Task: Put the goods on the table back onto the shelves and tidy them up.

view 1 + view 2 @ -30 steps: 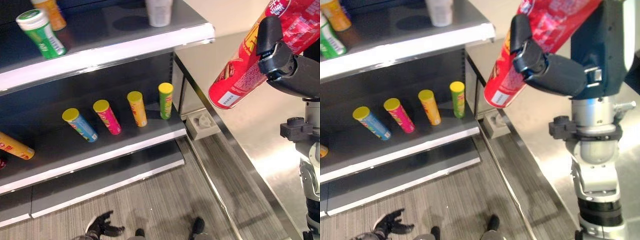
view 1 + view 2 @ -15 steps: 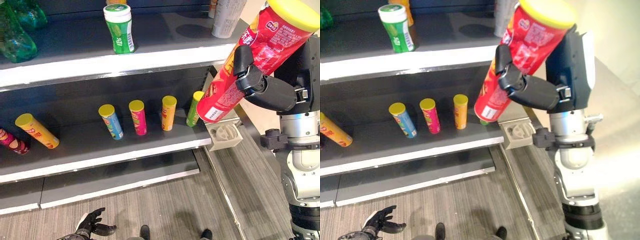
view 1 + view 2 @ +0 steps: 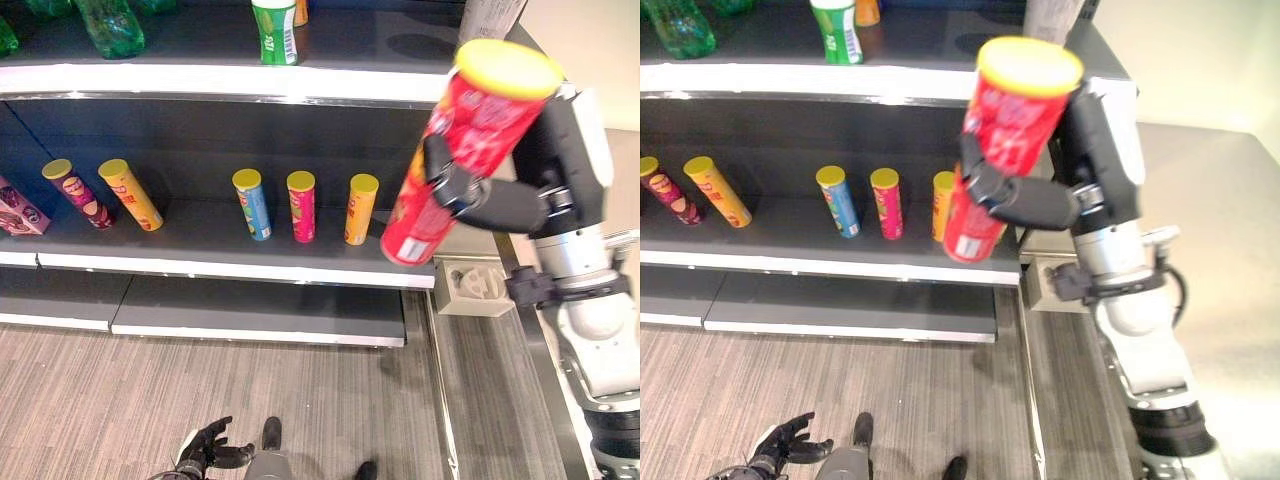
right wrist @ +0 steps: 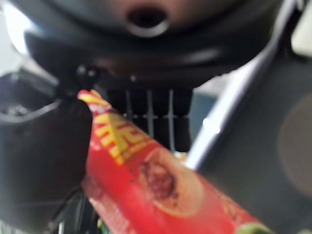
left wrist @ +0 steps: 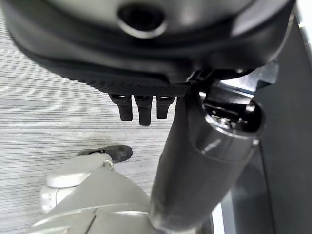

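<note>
The right hand (image 3: 478,195) has its dark fingers curled round a tall red cardboard crisp tube with a yellow plastic lid (image 3: 468,150), gripping it about the middle and holding it tilted in the air, lid uppermost, in front of the right end of the dark grey metal shelving unit (image 3: 230,270). The right wrist view shows what the head views do not: the thumb on one side of the tube (image 4: 156,190) and the fingers in a row beyond it, with the tube's printed side running between them. Behind the tube, on the middle shelf, stand three slim tubes with yellow lids in a row: a blue one (image 3: 252,203), a pink one (image 3: 300,205) and an orange one (image 3: 360,209); further left are a yellow one (image 3: 130,193) and a dark red one (image 3: 72,190). On the upper shelf a green bottle with a white cap (image 3: 275,18) stands near the front edge, with green plastic bottles (image 3: 110,22) to its left. The left hand (image 3: 205,450) hangs low over the grey striped carpet floor (image 3: 120,400), its fingers loosely spread. To the right of the shelving lies a pale, shiny metal table top (image 3: 1210,240).
</note>
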Motion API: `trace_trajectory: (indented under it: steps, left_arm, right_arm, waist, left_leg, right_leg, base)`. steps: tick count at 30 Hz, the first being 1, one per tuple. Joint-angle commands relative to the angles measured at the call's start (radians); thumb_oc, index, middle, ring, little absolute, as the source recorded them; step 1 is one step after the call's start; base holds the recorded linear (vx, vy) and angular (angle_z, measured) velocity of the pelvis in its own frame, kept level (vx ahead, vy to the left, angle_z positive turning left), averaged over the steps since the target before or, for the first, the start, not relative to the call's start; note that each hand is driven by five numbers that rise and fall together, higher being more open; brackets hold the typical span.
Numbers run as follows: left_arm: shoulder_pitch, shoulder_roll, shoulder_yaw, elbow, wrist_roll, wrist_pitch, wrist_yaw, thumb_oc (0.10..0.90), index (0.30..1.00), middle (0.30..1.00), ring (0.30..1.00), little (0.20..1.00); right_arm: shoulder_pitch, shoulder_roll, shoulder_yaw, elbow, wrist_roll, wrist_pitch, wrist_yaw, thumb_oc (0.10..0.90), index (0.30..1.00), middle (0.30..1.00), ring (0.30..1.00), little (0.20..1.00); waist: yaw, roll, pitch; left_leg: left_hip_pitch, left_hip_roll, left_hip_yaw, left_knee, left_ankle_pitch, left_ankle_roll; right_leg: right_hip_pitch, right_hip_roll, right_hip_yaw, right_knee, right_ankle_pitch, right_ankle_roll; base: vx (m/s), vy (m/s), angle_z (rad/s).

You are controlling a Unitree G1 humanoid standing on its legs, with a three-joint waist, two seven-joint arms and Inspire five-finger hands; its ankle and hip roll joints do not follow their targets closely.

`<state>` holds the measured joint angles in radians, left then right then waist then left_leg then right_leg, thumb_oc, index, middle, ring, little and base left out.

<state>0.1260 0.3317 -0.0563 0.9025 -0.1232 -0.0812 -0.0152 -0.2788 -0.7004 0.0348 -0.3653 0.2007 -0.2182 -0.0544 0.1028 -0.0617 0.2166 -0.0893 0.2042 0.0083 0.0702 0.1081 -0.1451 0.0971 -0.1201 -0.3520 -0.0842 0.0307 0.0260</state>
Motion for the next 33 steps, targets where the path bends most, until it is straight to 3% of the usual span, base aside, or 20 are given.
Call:
trace_trajectory:
  steps: [1, 2, 3, 4, 5, 7, 9, 10, 12, 14, 15, 16, 17, 19, 21, 27, 30, 31, 32, 33]
  left_arm:
    - [0.005, 0.025, -0.04, -0.028, 0.008, -0.023, 0.02, 0.8, 0.9, 0.9, 0.9, 0.9]
    - [0.009, 0.023, -0.047, -0.03, 0.016, -0.024, 0.025, 0.8, 0.9, 0.9, 0.9, 0.9]
    - [0.01, 0.022, -0.048, -0.03, 0.017, -0.024, 0.025, 0.8, 0.9, 0.9, 0.9, 0.9]
    - [0.007, 0.017, -0.062, -0.021, 0.031, -0.024, 0.021, 0.8, 0.9, 0.9, 0.9, 0.9]
    - [0.008, 0.017, -0.063, -0.021, 0.031, -0.025, 0.021, 0.8, 0.9, 0.9, 0.9, 0.9]
    - [-0.003, 0.023, -0.079, -0.024, 0.049, -0.024, 0.017, 0.8, 0.9, 0.9, 0.9, 0.9]
    - [-0.016, 0.044, -0.095, -0.036, 0.08, -0.027, 0.023, 0.8, 0.9, 0.9, 0.9, 0.9]
    - [-0.015, 0.045, -0.094, -0.036, 0.08, -0.027, 0.023, 0.8, 0.9, 0.9, 0.9, 0.9]
    - [-0.012, 0.064, -0.072, -0.032, 0.08, -0.021, 0.029, 0.8, 0.9, 0.9, 0.9, 0.9]
    - [-0.015, 0.084, -0.048, -0.019, 0.076, -0.016, 0.042, 0.8, 0.9, 0.9, 0.9, 0.9]
    - [-0.016, 0.084, -0.048, -0.019, 0.076, -0.016, 0.042, 0.8, 0.9, 0.9, 0.9, 0.9]
    - [-0.011, 0.085, -0.046, -0.017, 0.075, -0.015, 0.039, 0.8, 0.9, 0.9, 0.9, 0.9]
    - [-0.005, 0.081, -0.045, -0.002, 0.076, -0.014, 0.04, 0.8, 0.9, 0.9, 0.9, 0.9]
    - [-0.009, 0.07, -0.048, 0.007, 0.067, -0.006, 0.038, 0.8, 0.9, 0.9, 0.9, 0.9]
    - [-0.004, 0.052, -0.055, -0.016, 0.051, -0.009, 0.035, 0.8, 0.9, 0.9, 0.9, 0.9]
    - [0.008, 0.014, -0.064, -0.088, -0.017, -0.01, 0.024, 0.8, 0.9, 0.9, 0.9, 0.9]
    - [0.016, 0.014, -0.076, -0.104, -0.024, -0.014, 0.036, 0.8, 0.9, 0.9, 0.9, 0.9]
    - [0.03, 0.025, -0.074, -0.113, -0.02, -0.012, 0.044, 0.8, 0.9, 0.9, 0.9, 0.9]
    - [0.037, 0.025, -0.077, -0.107, -0.013, -0.01, 0.043, 0.8, 0.9, 0.9, 0.9, 0.9]
    - [0.03, 0.033, -0.081, -0.1, 0.005, -0.01, 0.046, 0.8, 0.9, 0.9, 0.9, 0.9]
  right_arm:
    - [-0.094, -0.027, -0.063, -0.079, -0.049, -0.058, -0.026, 0.4, 0.3, 0.3, 0.3, 0.3]
    - [-0.085, -0.03, -0.051, -0.075, -0.077, -0.052, -0.028, 0.4, 0.3, 0.3, 0.3, 0.3]
    - [-0.085, -0.031, -0.05, -0.075, -0.078, -0.052, -0.029, 0.4, 0.3, 0.3, 0.3, 0.3]
    - [-0.071, -0.029, -0.048, -0.081, -0.108, -0.045, -0.021, 0.4, 0.3, 0.3, 0.3, 0.3]
    - [-0.069, -0.03, -0.048, -0.083, -0.109, -0.044, -0.021, 0.4, 0.3, 0.3, 0.3, 0.3]
    - [-0.043, -0.033, -0.065, -0.083, -0.163, -0.032, -0.028, 0.4, 0.3, 0.3, 0.3, 0.3]
    - [-0.035, 0.007, -0.044, -0.09, -0.209, -0.014, -0.032, 0.4, 0.3, 0.3, 0.3, 0.3]
    - [-0.035, 0.009, -0.043, -0.091, -0.21, -0.013, -0.032, 0.4, 0.3, 0.3, 0.3, 0.3]
    - [-0.071, 0.036, 0.002, -0.089, -0.24, -0.01, -0.036, 0.4, 0.3, 0.3, 0.3, 0.3]
    - [-0.066, 0.054, 0.025, -0.093, -0.259, -0.006, -0.032, 0.4, 0.3, 0.3, 0.3, 0.3]
    - [-0.067, 0.054, 0.025, -0.093, -0.259, -0.006, -0.032, 0.4, 0.3, 0.3, 0.3, 0.3]
    - [-0.072, 0.051, 0.031, -0.095, -0.262, -0.005, -0.03, 0.4, 0.3, 0.3, 0.3, 0.3]
    - [-0.085, 0.042, 0.049, -0.094, -0.266, -0.01, -0.032, 0.4, 0.3, 0.3, 0.3, 0.3]
    - [-0.106, 0.032, 0.102, -0.067, -0.272, -0.014, -0.025, 0.4, 0.3, 0.3, 0.3, 0.3]
    - [-0.135, 0.023, 0.137, -0.06, -0.285, -0.009, -0.025, 0.4, 0.3, 0.3, 0.3, 0.3]
    - [-0.142, 0.009, 0.172, -0.035, -0.289, 0.0, -0.024, 0.4, 0.3, 0.3, 0.3, 0.3]
    - [-0.15, 0.017, 0.189, -0.012, -0.304, 0.008, -0.041, 0.4, 0.3, 0.3, 0.3, 0.3]
    - [-0.136, 0.031, 0.183, -0.005, -0.333, 0.014, -0.057, 0.4, 0.3, 0.3, 0.3, 0.3]
    - [-0.128, 0.039, 0.176, -0.011, -0.35, 0.013, -0.06, 0.4, 0.3, 0.3, 0.3, 0.3]
    - [-0.136, 0.057, 0.171, -0.013, -0.383, 0.022, -0.078, 0.4, 0.3, 0.3, 0.3, 0.3]
  waist:
    - [-0.036, 0.002, -0.058]
    - [-0.047, 0.031, -0.069]
    - [-0.047, 0.033, -0.07]
    - [-0.059, 0.066, -0.088]
    - [-0.057, 0.066, -0.089]
    - [-0.061, 0.079, -0.095]
    - [-0.061, 0.074, -0.093]
    - [-0.06, 0.068, -0.093]
    - [-0.052, 0.061, -0.079]
    - [-0.06, 0.079, -0.053]
    - [-0.058, 0.079, -0.055]
    - [-0.057, 0.084, -0.053]
    - [-0.06, 0.092, -0.053]
    - [-0.061, 0.076, -0.031]
    - [-0.056, 0.06, -0.017]
    - [-0.035, 0.04, 0.003]
    - [-0.026, 0.032, 0.008]
    - [-0.022, 0.063, -0.015]
    - [-0.021, 0.078, -0.026]
    - [-0.026, 0.097, -0.019]
  left_leg:
    - [0.026, 0.102, -0.029, -0.016, -0.027, 0.017]
    - [0.048, 0.13, -0.052, -0.059, -0.006, -0.018]
    - [0.05, 0.131, -0.053, -0.063, -0.004, -0.019]
    - [0.069, 0.124, -0.035, -0.108, -0.023, -0.039]
    - [0.072, 0.123, -0.032, -0.112, -0.022, -0.039]
    - [0.073, 0.079, -0.028, -0.112, -0.066, -0.043]
    - [0.074, -0.011, -0.016, -0.082, -0.135, 0.004]
    - [0.073, -0.018, -0.013, -0.08, -0.136, 0.008]
    - [0.103, -0.062, 0.041, -0.094, -0.15, 0.038]
    - [0.123, -0.085, 0.063, -0.126, -0.133, 0.066]
    - [0.12, -0.085, 0.066, -0.129, -0.129, 0.066]
    - [0.13, -0.092, 0.068, -0.144, -0.125, 0.071]
    - [0.131, -0.107, 0.063, -0.155, -0.114, 0.081]
    - [0.136, -0.145, 0.063, -0.148, -0.125, 0.093]
    - [0.116, -0.171, 0.04, -0.113, -0.136, 0.095]
    - [0.039, -0.19, 0.003, 0.066, -0.192, 0.085]
    - [-0.032, -0.114, -0.051, 0.055, -0.141, 0.049]
    - [-0.019, -0.044, -0.088, -0.067, -0.096, 0.035]
    - [0.004, -0.035, -0.082, -0.105, -0.085, 0.028]
    - [0.01, -0.057, -0.075, -0.105, -0.089, 0.035]
  right_leg:
    - [-0.021, -0.064, 0.093, 0.059, -0.076, 0.099]
    - [-0.018, -0.087, 0.097, 0.065, -0.079, 0.116]
    - [-0.017, -0.086, 0.096, 0.065, -0.08, 0.116]
    - [-0.016, -0.118, 0.09, 0.067, -0.066, 0.139]
    - [-0.016, -0.118, 0.091, 0.066, -0.065, 0.14]
    - [-0.016, -0.194, 0.074, 0.073, -0.022, 0.171]
    - [-0.028, -0.301, 0.06, 0.112, 0.062, 0.187]
    - [-0.03, -0.308, 0.064, 0.113, 0.064, 0.19]
    - [-0.075, -0.366, 0.042, 0.164, 0.152, 0.185]
    - [-0.138, -0.271, 0.099, 0.264, 0.08, 0.143]
    - [-0.146, -0.271, 0.103, 0.266, 0.082, 0.141]
    - [-0.149, -0.225, 0.11, 0.271, 0.041, 0.135]
    - [-0.165, -0.12, 0.097, 0.269, -0.036, 0.1]
    - [-0.178, 0.018, 0.14, 0.236, -0.081, 0.075]
    - [-0.164, 0.053, 0.201, 0.175, -0.069, 0.062]
    - [-0.08, 0.033, 0.182, 0.062, -0.039, 0.058]
    - [-0.073, -0.007, 0.187, 0.051, -0.046, 0.078]
    - [-0.078, -0.025, 0.19, 0.059, -0.083, 0.105]
    - [-0.079, -0.029, 0.192, 0.07, -0.087, 0.109]
    - [-0.11, -0.067, 0.2, 0.113, -0.078, 0.117]
  base:
    - [0.05, 0.577, 0.24]
    - [0.05, 0.575, 0.23]
    - [0.08, 0.61, 0.13]
    - [0.05, 0.319, 0.1]
    - [0.05, 0.511, 0.31]
    - [0.03, 0.497, 0.47]
    - [0.06, 0.573, 0.38]
    - [0.04, 0.436, 0.51]
    - [-0.01, 0.398, 0.1]
    - [-0.01, 0.426, -0.42]
    - [0.03, 0.196, -0.27]
    - [0.06, 0.193, 0.03]
    - [0.07, 0.226, 0.15]
    - [0.05, 0.138, 0.15]
    - [0.06, 0.019, 0.26]
    - [0.09, -0.034, 0.3]
    - [0.11, 0.254, 0.57]
    - [0.22, 0.389, 0.15]
    - [0.21, 0.527, -0.43]
    - [0.03, 0.515, -0.79]
